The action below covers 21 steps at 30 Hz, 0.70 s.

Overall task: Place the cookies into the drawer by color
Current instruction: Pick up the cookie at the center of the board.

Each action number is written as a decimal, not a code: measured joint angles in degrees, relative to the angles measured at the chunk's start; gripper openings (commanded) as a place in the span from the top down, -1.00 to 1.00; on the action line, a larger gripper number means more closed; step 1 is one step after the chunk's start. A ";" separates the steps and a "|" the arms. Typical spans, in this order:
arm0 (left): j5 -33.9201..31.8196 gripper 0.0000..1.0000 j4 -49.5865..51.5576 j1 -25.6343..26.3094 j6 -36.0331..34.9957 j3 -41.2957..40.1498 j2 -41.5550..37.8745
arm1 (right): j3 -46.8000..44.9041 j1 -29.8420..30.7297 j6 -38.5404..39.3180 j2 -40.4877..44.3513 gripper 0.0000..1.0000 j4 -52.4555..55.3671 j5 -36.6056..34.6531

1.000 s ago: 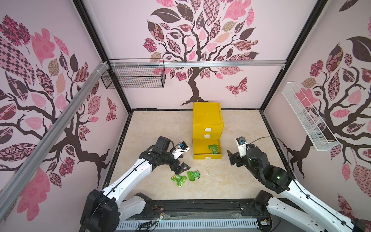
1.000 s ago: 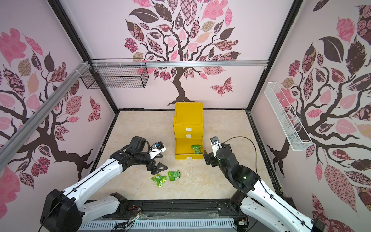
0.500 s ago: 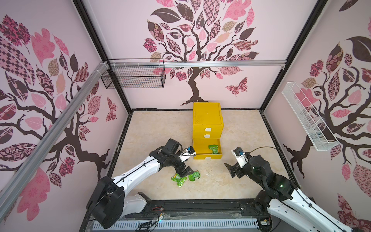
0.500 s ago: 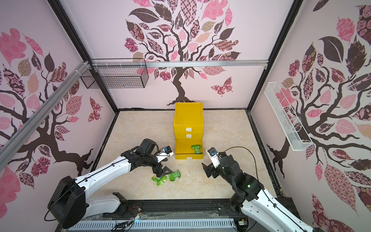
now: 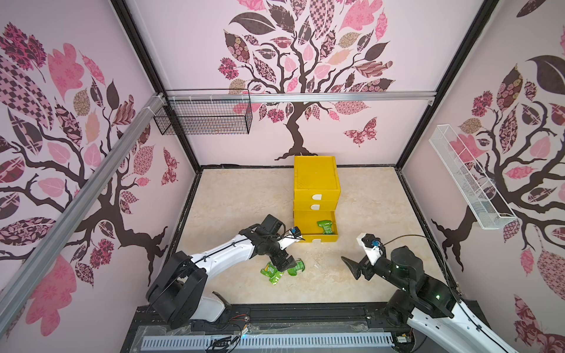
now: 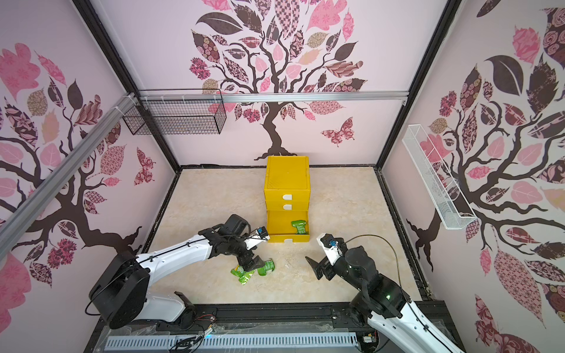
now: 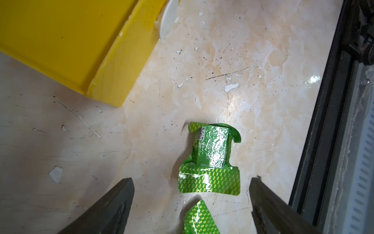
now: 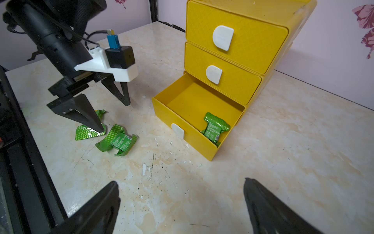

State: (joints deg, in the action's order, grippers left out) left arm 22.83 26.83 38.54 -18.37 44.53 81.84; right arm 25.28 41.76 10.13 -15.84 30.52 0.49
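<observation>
Lowered over the two green cookies (image 5: 273, 275) lying before the yellow drawer (image 5: 316, 183), the left gripper (image 5: 284, 265) stands wide open and empty. It should straddle one cookie's body, clear of its neighbour, before closing.

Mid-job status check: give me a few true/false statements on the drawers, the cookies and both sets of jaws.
1. The bottom drawer is pulled open. True.
2. Two green cookies lie inside it. False: one green cookie is inside; two more cookies lie on the table.
3. The left jaws are shut on a cookie. False: they stand open over the cookies on the table.
4. The right jaws are open and empty. True.
5. Every cookie in view is green. True.
</observation>
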 measured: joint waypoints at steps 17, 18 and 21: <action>-9.27 -0.77 3.34 7.58 3.26 8.00 13.44 | -1.14 0.44 0.00 4.07 -0.99 -1.62 3.98; -9.62 -0.77 3.45 7.93 3.32 8.13 13.62 | -1.14 0.44 0.00 4.09 -0.99 -1.64 3.98; -11.23 -0.68 4.28 9.29 3.41 9.20 14.51 | -1.16 0.44 0.00 4.44 -0.99 -1.68 3.98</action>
State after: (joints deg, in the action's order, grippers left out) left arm 11.60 31.11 47.83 -14.96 53.74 96.36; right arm 24.12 42.19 10.13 -11.40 28.84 4.47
